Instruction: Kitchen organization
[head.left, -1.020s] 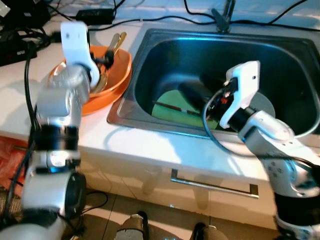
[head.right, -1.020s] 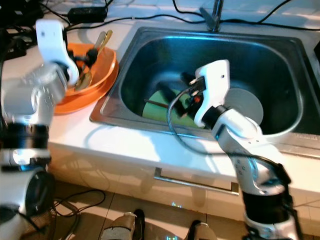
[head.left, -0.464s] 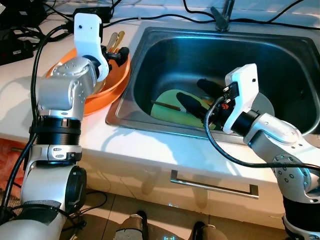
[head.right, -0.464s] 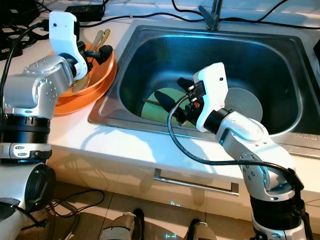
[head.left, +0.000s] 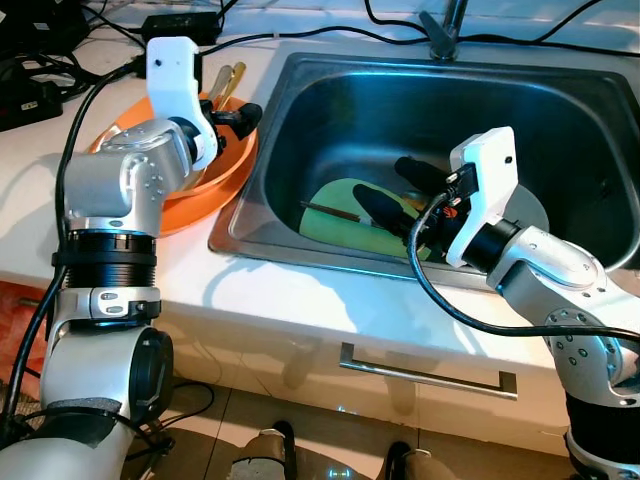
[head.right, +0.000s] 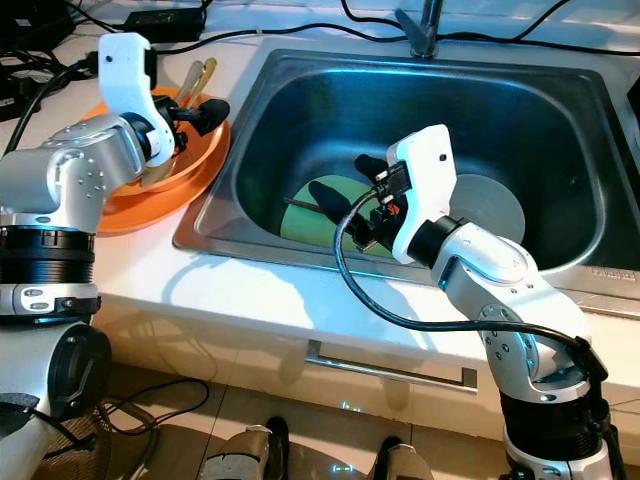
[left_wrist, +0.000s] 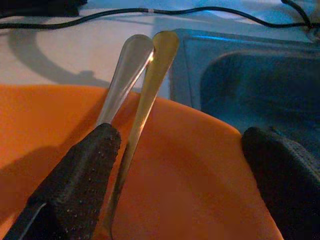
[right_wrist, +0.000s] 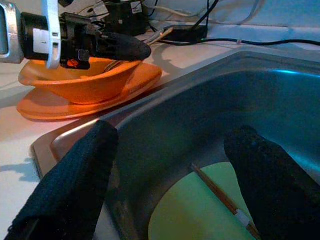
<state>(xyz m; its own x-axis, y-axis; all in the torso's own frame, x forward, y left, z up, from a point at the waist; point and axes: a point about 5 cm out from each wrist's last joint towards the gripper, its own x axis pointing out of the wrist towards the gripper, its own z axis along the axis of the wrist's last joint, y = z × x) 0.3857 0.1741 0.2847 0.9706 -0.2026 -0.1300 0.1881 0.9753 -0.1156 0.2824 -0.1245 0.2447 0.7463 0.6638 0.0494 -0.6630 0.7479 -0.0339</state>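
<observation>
A: Where is the left end effector (head.left: 240, 108) seen?

B: It is held over the orange bowl (head.left: 222, 170), which is stacked on an orange plate (head.left: 190, 208) on the white bench (head.left: 290, 295) beside the sink (head.left: 300, 90). Its fingers are spread apart and nothing is grasped. In the left wrist view, a silver spoon handle (left_wrist: 126, 70) and a gold spoon handle (left_wrist: 150, 75) are seen leaning side by side over the bowl's rim. One fingertip (left_wrist: 85, 175) is placed just beside the silver handle, while the other fingertip is set well apart, toward the sink.

A: And the right end effector (head.left: 405, 190)?

B: It is held above the sink, released, with its two fingers parted widely. A green plate (head.left: 345, 215) is lying flat on the sink floor below the fingers. A chopstick (head.left: 335, 212) is resting across that plate. In the right wrist view, the chopstick (right_wrist: 220, 197) is seen between the two fingers but lower, near the right-hand fingertip (right_wrist: 265, 170). It is not touched.

A: What else is found in the sink?

B: A grey round plate (head.right: 495, 205) is lying on the floor of the basin, partly hidden behind the right arm. The tap base (head.left: 445, 40) is seen at the far rim. Black cables (head.left: 180, 25) are strewn across the bench behind the bowl.
</observation>
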